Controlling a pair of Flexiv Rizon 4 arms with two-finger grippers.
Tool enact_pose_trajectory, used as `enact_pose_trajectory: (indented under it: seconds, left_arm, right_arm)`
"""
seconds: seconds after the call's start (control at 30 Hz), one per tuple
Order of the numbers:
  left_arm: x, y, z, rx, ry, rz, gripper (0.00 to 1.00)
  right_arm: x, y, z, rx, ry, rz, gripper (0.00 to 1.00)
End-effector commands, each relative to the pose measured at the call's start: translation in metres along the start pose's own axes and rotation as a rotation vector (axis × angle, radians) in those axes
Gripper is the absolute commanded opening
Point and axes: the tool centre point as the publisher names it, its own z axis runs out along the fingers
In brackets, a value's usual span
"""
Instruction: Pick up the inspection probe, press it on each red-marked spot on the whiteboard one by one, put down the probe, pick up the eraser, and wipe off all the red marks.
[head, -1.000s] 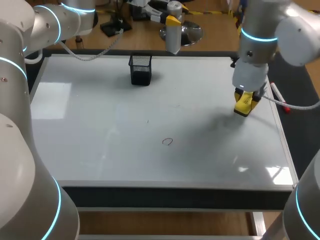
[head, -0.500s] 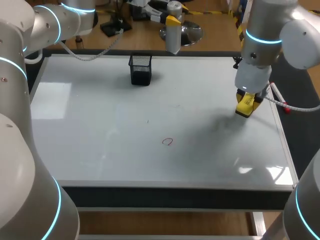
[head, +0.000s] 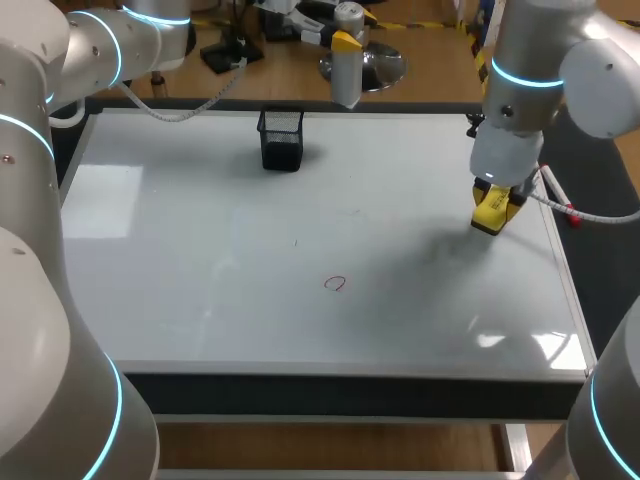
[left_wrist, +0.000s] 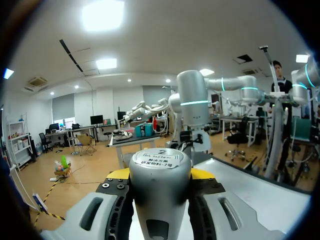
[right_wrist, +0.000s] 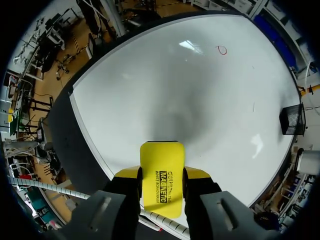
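Now, head, eraser (head: 490, 212): yellow block in my right gripper (head: 493, 200), low over the right side of the whiteboard (head: 200, 250); contact with the board not resolvable.
Head, mark (head: 335, 284): one small red loop near mid-board, well apart from the eraser.
Head, probe (head: 346, 62): silver cylinder in my left gripper (head: 345, 42), off the board beyond its far edge, just past the black mesh holder (head: 281, 138).
Left wrist, probe: barrel fills the gap between my fingers, both pressed against it, so clamped.
Right wrist, eraser: both fingers closed on its two long sides, the free end sticking out ahead; its shadow falls on the board beyond.
Right wrist, mark: far ahead of the eraser, across the board.
Handling, eraser: probably light, with a stiff shell and a softer wiping face; side grip suits it, face kept flat.
Handling, probe: smooth metal, likely heavier and slippery; grip mid-barrel.
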Motion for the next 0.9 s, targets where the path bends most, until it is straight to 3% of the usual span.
enact_pose_trajectory:
  seconds: [0.03, 0.33, 0.63, 0.9]
  left_arm:
    - [-0.003, 0.0, 0.0, -0.005, 0.235, -0.001, 0.0]
    - [0.016, -0.001, 0.012, -0.028, 0.267, 0.009, 0.0]
    - [0.054, 0.004, 0.027, -0.02, 0.309, 0.019, 0.0]
    - [0.088, -0.005, 0.038, -0.013, 0.343, 0.049, 0.0]
  right_arm:
    - [0.0, -0.001, 0.0, 0.002, 0.001, -0.002, 0.0]
    - [0.0, -0.001, 0.0, 0.002, 0.001, -0.002, 0.0]
    - [0.0, -0.001, 0.0, 0.002, 0.001, -0.002, 0.0]
    - [0.0, -0.001, 0.0, 0.002, 0.001, -0.002, 0.0]
